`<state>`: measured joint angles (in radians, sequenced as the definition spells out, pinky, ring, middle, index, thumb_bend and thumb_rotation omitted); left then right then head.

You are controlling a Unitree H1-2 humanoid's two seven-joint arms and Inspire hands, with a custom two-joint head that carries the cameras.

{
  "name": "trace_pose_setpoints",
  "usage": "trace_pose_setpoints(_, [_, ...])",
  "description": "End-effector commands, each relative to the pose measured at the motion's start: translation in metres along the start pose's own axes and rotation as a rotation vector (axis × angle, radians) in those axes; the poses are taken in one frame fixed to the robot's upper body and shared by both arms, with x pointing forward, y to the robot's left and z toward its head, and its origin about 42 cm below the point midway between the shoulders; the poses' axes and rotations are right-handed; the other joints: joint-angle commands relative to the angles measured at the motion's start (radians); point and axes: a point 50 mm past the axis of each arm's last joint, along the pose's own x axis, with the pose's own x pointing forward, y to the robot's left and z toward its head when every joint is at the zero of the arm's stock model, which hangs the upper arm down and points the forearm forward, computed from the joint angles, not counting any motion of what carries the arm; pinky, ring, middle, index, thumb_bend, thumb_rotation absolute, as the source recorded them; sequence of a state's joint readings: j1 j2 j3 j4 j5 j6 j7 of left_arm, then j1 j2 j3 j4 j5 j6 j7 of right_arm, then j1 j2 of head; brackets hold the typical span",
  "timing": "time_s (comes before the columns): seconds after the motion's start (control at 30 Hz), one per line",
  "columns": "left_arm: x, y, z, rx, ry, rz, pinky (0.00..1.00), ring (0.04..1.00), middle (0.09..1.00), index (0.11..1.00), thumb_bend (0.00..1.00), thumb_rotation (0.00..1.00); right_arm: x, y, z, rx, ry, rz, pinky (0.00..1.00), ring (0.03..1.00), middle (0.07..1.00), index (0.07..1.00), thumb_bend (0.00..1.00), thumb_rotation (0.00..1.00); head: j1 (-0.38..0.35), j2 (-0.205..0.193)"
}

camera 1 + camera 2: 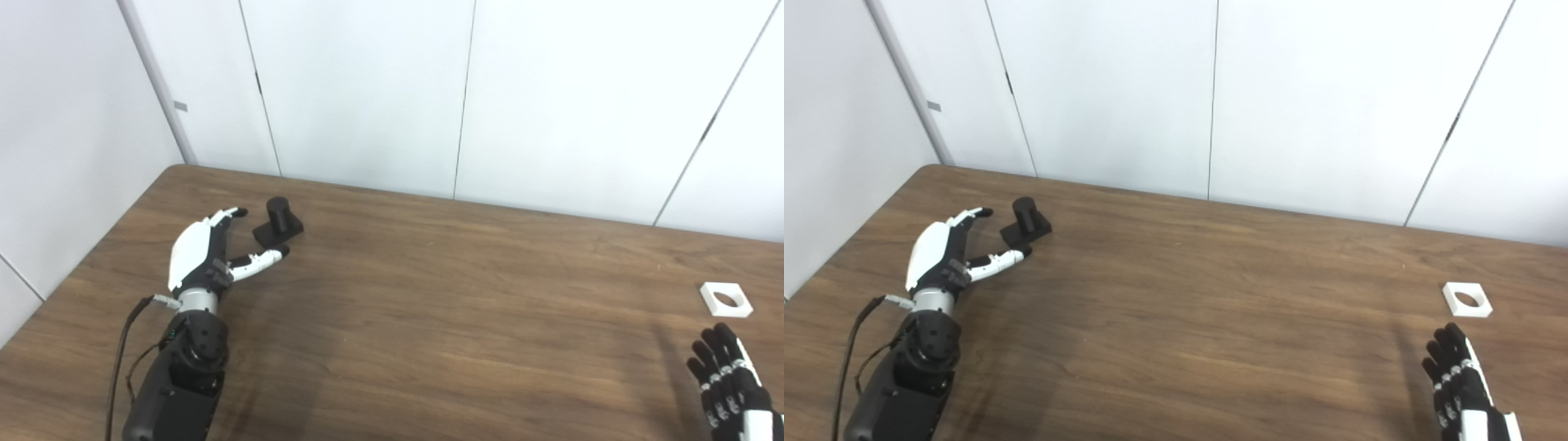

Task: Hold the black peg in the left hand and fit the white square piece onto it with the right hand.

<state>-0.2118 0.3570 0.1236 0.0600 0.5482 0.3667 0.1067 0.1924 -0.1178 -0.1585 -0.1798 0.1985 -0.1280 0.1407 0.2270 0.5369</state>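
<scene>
Left hand [205,254], fingers spread, hovers beside the black peg [278,223] at the table's far left; stiff, light, best gripped by its base. Right hand [1464,383], fingers apart, nears the white square piece [1467,300].

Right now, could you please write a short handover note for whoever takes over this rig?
Left hand: open, empty, beside the black peg, fingers either side of it, not closed.
Right hand: open, empty, just short of the white square piece.
The peg stands upright at the table's far left; the white piece lies flat at the right, hole up.
Done: both hands brought near their parts.
Left: grasp the peg, pick up the white piece, fit it onto the peg.
</scene>
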Motion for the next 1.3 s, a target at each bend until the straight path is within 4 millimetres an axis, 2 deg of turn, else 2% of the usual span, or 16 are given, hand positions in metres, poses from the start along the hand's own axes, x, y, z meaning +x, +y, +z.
trace_pose_setpoints(0.0, [0.023,0.021,0.018,0.022,-0.048,0.062,1.00,0.979,0.931,0.846,0.91,0.44,-0.022,-0.006,-0.020,0.000,0.076,-0.009,0.96,0.967,0.960,0.955,0.65,0.93,0.000,0.001])
trace_pose_setpoints(0.2, [0.042,0.020,0.018,0.066,-0.034,0.030,1.00,0.971,0.918,0.825,0.93,0.43,-0.023,-0.005,-0.019,0.013,0.073,-0.013,0.96,0.960,0.952,0.948,0.68,0.90,-0.006,0.003])
trace_pose_setpoints(0.5, [0.058,0.017,0.020,0.122,-0.025,0.009,1.00,0.958,0.914,0.819,0.92,0.43,-0.024,-0.004,-0.019,0.016,0.078,-0.007,0.95,0.951,0.948,0.942,0.69,0.89,-0.012,0.003])
trace_pose_setpoints(0.8, [0.077,0.016,0.023,0.198,-0.022,-0.016,1.00,0.958,0.911,0.797,0.89,0.39,-0.024,-0.002,-0.018,0.019,0.073,-0.008,0.95,0.956,0.953,0.943,0.67,0.89,-0.017,0.003])
trace_pose_setpoints(1.27, [0.088,0.011,0.021,0.219,-0.021,-0.038,1.00,0.956,0.902,0.760,0.86,0.34,-0.023,0.001,-0.014,0.010,0.059,-0.005,0.95,0.961,0.951,0.942,0.64,0.90,-0.026,0.005])
